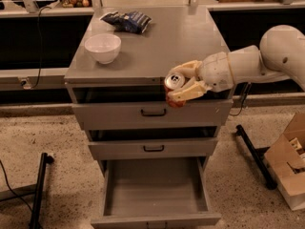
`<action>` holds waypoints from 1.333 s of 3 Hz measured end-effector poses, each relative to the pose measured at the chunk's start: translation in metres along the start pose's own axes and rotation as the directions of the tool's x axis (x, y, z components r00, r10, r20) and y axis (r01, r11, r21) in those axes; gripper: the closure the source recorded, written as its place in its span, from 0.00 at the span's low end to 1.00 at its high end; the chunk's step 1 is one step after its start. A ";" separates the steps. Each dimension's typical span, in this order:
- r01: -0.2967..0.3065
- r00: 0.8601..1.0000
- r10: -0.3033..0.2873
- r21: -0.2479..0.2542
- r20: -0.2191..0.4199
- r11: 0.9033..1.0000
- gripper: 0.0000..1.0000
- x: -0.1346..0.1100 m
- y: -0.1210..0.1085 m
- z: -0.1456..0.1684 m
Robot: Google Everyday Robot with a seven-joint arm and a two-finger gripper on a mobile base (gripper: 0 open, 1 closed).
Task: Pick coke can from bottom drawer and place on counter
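Note:
My gripper point(183, 82) is shut on the coke can point(173, 84), a red-orange can with a silver top facing the camera. It holds the can in the air in front of the counter's front edge, about level with the counter point(167, 46), right of centre. The arm comes in from the right. The bottom drawer point(155, 187) is pulled open below, and its grey floor is bare. The two shallower drawers above it are nearly closed.
A white bowl point(102, 47) stands on the counter's left front. A dark blue snack bag point(127, 21) lies at the back. A cardboard box point(290, 171) sits on the floor at the right, beside a black stand leg point(252, 154).

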State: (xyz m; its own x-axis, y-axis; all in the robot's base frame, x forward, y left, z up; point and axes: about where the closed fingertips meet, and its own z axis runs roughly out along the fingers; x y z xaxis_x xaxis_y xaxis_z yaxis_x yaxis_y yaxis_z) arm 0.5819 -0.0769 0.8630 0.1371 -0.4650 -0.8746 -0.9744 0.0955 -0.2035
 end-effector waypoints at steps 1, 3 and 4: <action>0.000 1.000 0.000 0.000 0.000 1.000 1.00 0.000 0.000 0.000; 0.068 0.998 -0.069 0.035 0.004 0.997 1.00 -0.047 -0.036 -0.028; -0.020 0.997 0.014 0.086 0.070 0.996 1.00 -0.057 -0.084 -0.040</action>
State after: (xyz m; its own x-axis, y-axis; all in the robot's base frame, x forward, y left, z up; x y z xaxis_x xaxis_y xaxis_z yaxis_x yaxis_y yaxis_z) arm 0.6486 -0.0934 0.9474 0.1356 -0.4011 -0.9059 -0.9580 0.1803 -0.2232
